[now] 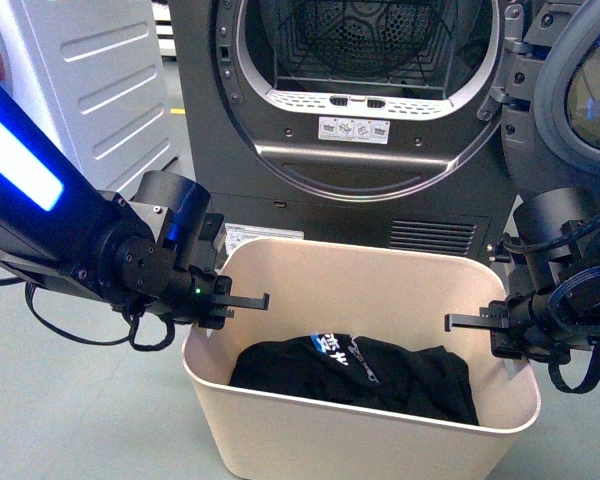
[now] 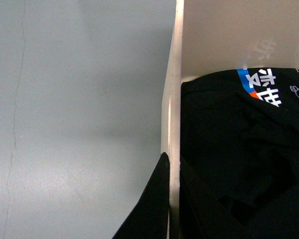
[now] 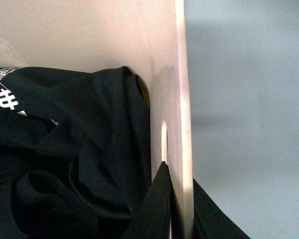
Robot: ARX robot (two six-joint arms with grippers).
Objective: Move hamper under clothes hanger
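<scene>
Filling the bottom of the front view, a beige plastic rectangular hamper (image 1: 360, 440) with rounded corners is standing upright on the pale grey floor (image 1: 80, 420), its mouth facing up. Its long axis is running left to right across the frame. The near rim is sloping slightly down toward the lower right, so the bin is sitting a little askew to the camera. A crumpled black garment with white and blue print (image 1: 380, 375) is lying in the bottom.

At centre left, the left gripper (image 1: 242, 300), on an arm glowing with a blue light strip, is reaching over the hamper's left short end. In the left wrist view one dark finger (image 2: 152, 209) is touching the outside of the rim (image 2: 172, 99). Its partner is lost against the black cloth (image 2: 229, 149), so I cannot tell how those jaws are standing.

At centre right, the right gripper (image 1: 470, 322) is meeting the opposite short end. In the right wrist view its fingers (image 3: 157, 204) are straddling the wall (image 3: 182, 99), one inside and one outside, so the jaws are clamping it.

Just behind the hamper, across the upper middle of the front view, a dark grey front-loading drum machine (image 1: 380, 190) is standing with its round door swung open toward the upper right. A white ribbed appliance (image 1: 100, 80) is showing at the upper left.
</scene>
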